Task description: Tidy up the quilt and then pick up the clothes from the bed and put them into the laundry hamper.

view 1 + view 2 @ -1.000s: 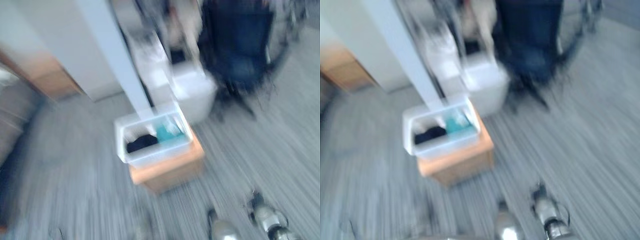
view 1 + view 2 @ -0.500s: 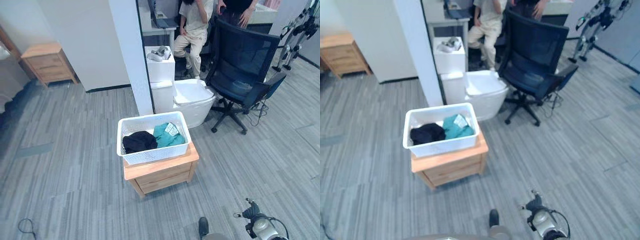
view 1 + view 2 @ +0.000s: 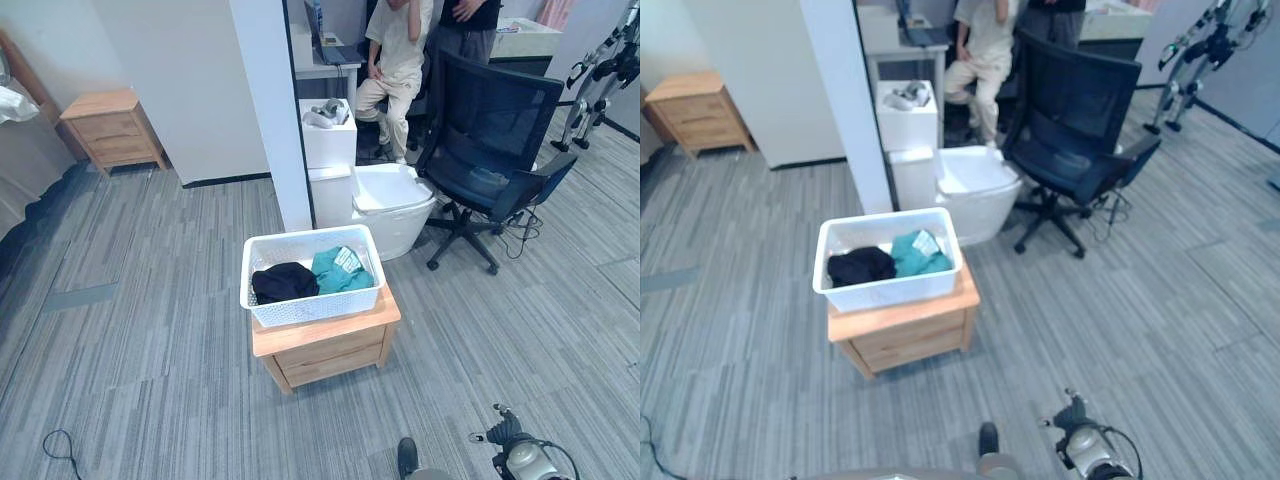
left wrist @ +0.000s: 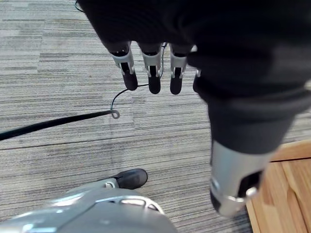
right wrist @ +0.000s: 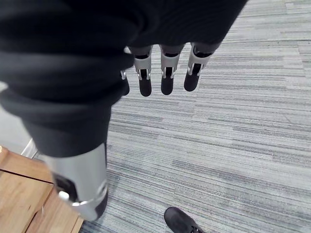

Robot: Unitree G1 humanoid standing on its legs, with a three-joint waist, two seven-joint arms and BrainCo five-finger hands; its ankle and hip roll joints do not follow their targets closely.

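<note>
You have the white hamper (image 3: 312,280) on the small wooden cabinet (image 3: 325,345), holding a black garment (image 3: 284,282) and a teal one (image 3: 338,270). Your left hand (image 4: 160,53) and right hand (image 5: 155,53) hang over the floor, fingers straight, holding nothing.

view shift — camera moved | hamper (image 3: 312,276) — position unchanged

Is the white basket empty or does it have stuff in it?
Not empty. The white basket on the little wooden table holds a black piece of clothing and a teal one side by side.
</note>
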